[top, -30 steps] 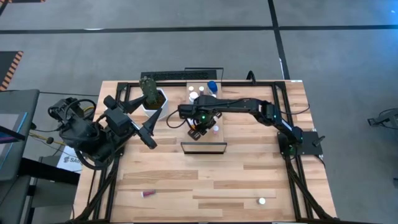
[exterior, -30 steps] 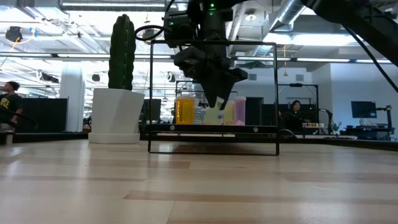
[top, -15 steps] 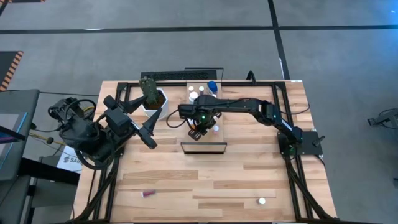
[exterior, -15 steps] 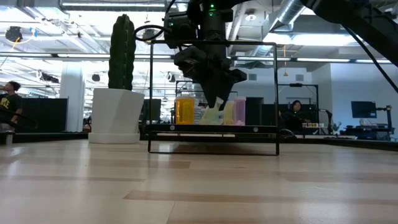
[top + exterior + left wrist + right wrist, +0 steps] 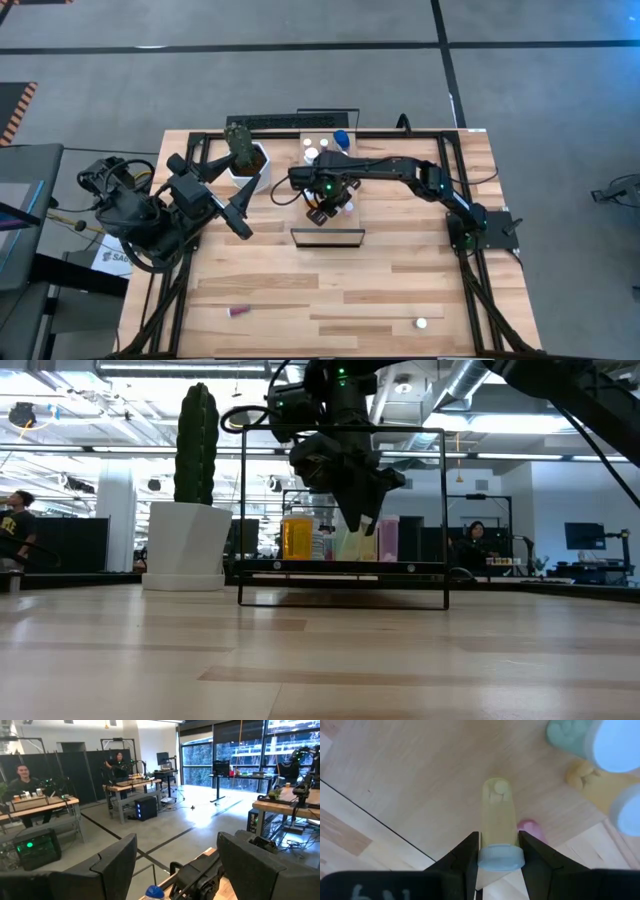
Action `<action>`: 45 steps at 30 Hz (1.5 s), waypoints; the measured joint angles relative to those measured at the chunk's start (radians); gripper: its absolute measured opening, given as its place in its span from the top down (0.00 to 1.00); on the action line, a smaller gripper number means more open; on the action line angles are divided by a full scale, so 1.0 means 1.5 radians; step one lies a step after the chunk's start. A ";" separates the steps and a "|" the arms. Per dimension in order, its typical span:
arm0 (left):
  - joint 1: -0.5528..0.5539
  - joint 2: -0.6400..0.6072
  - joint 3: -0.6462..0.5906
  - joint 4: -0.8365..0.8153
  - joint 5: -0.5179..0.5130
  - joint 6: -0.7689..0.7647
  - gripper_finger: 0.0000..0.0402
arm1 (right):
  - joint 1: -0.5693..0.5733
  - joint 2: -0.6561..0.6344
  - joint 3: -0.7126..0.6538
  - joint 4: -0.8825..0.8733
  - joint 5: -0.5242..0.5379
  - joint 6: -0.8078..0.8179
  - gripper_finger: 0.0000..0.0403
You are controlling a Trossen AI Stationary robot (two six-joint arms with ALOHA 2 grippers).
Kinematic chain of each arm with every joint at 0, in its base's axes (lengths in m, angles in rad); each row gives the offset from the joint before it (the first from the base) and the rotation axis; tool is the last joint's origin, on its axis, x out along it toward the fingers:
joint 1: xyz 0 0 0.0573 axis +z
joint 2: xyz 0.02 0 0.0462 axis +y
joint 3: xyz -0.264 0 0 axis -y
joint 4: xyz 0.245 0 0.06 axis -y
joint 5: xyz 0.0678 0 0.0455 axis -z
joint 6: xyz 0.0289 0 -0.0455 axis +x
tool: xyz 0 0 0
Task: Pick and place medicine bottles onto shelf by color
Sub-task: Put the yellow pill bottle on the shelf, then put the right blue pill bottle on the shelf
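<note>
My right gripper [image 5: 326, 205] points down over the shelf [image 5: 352, 215], a light-wood board in a dark frame, and is shut on a small pale-yellow bottle [image 5: 496, 817] with a white cap. In the low view the yellow bottle [image 5: 352, 543] hangs close over the shelf board, between an orange bottle [image 5: 297, 538] and a pink one [image 5: 386, 538]. More bottles, among them a blue-capped one [image 5: 341, 138], stand at the shelf's far end. My left gripper [image 5: 240, 215] waits open, raised over the table's left side, holding nothing. My right gripper pinches the yellow bottle just below its white cap [image 5: 501, 858], one finger [image 5: 465, 855] on each side. The fingers come from above, pointing down. The bottle hangs below them, nearly upright. I cannot tell whether its bottom touches the shelf board.
A white pot with a green cactus [image 5: 243, 155] stands left of the shelf. A green bottle [image 5: 570, 735] and a yellow one [image 5: 590, 777] stand close to the held bottle. A reddish bottle [image 5: 238, 312] and a small white piece [image 5: 421, 323] lie near the table's near edge.
My right gripper has tipped a little at the wrist without leaving its place over the shelf. The yellow bottle, slanted before, now hangs closer to upright. The gripper stays shut on it.
</note>
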 joint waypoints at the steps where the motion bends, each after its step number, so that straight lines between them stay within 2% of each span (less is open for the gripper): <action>1: 0.000 0.000 0.000 0.000 0.000 -0.001 0.34 | 0.000 0.000 0.000 0.000 0.000 0.000 0.65; 19: 0.000 0.000 0.000 0.000 -0.001 -0.005 0.34 | 0.000 -0.001 0.000 0.016 -0.001 -0.018 0.56; 29: 0.000 0.000 0.000 0.000 -0.001 -0.005 0.34 | 0.000 -0.001 0.002 0.012 -0.001 -0.018 0.54; 36: 0.000 0.000 0.000 0.000 -0.002 -0.005 0.34 | 0.000 -0.003 0.078 -0.029 -0.001 -0.047 0.56; 40: 0.000 0.000 0.000 0.000 -0.002 -0.007 0.34 | 0.003 -0.033 0.117 -0.028 0.000 -0.066 0.57; 45: 0.000 0.000 0.000 -0.003 -0.002 -0.029 0.34 | 0.010 -0.097 0.117 -0.030 0.006 -0.096 0.57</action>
